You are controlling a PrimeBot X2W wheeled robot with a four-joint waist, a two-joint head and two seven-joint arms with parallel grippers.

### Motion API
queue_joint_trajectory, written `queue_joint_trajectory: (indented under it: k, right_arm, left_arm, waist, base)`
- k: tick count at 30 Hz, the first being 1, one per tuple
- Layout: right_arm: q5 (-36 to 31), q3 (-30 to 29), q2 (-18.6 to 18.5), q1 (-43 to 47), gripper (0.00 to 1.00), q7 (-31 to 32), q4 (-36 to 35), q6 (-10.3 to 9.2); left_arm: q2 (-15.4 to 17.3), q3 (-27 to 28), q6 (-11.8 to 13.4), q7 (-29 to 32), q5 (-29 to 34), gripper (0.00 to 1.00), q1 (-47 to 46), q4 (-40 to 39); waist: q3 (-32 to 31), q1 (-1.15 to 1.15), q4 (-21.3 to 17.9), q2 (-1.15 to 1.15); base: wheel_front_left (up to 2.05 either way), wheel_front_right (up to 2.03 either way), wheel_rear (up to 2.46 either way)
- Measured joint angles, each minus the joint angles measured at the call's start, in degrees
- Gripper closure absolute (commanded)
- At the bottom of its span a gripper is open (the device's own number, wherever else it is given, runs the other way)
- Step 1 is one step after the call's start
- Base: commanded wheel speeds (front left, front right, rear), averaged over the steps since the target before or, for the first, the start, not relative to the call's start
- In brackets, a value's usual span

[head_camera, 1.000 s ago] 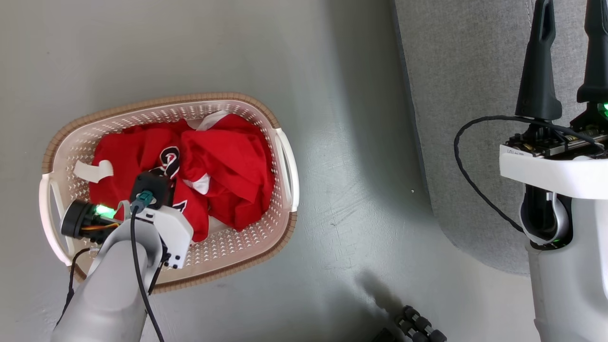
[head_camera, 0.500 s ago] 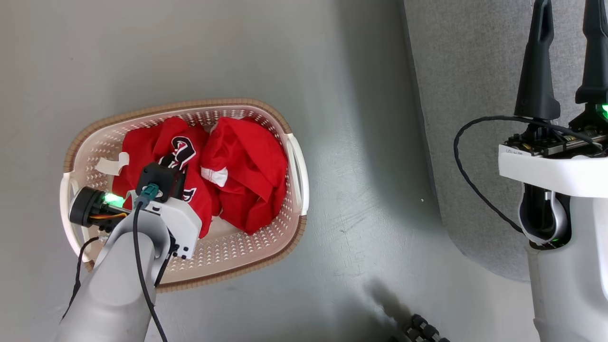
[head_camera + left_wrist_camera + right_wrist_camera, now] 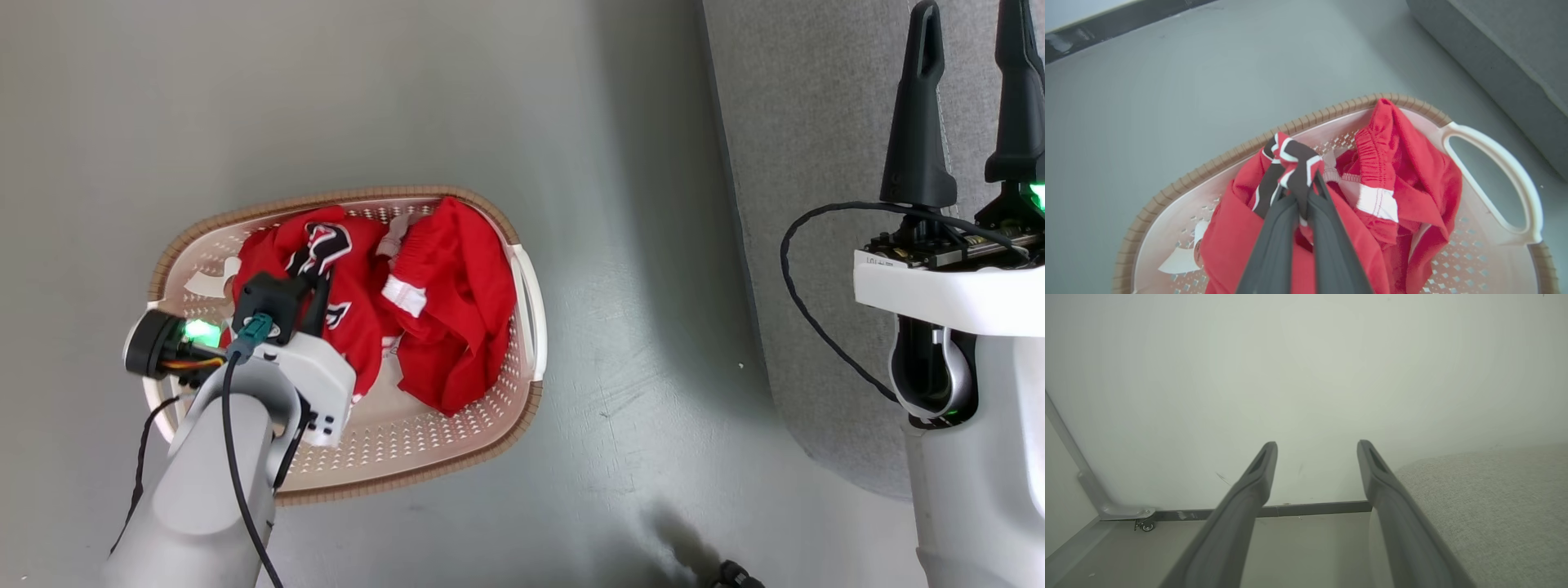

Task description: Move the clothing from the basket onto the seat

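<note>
2 red garments, 1 jersey (image 3: pixel 1237 228) and 1 shorts (image 3: pixel 1412 179), lay in the 1 basket (image 3: pixel 1208 170) on the floor (image 3: pixel 1167 81). The left gripper (image 3: pixel 1305 195) pinched the jersey's numeral fold between its 2 fingers; the right gripper (image 3: pixel 1317 457) stood wide open, empty, by the sofa (image 3: pixel 1486 506).

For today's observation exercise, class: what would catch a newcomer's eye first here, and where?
The bright red clothing heaped in the cream basket on the grey floor stands out first. The left gripper is shut on a fold of it with black-and-white numerals. At the right, the right gripper stands open by the grey seat.
</note>
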Motion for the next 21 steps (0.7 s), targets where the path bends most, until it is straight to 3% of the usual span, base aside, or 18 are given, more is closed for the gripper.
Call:
queue_joint_trajectory:
  k: [21]
  right_arm:
    - [-0.91, 0.74, -0.19, 0.05, 0.00, -0.04, 1.90, 0.00]
  left_arm:
    - [0.03, 1.91, 0.64, -0.07, -1.16, 1.00, 5.32, -23.92]
  waist:
    - [-5.82, 0.00, 2.86, 0.00]
  base:
    - [0.00, 0.00, 0.00]
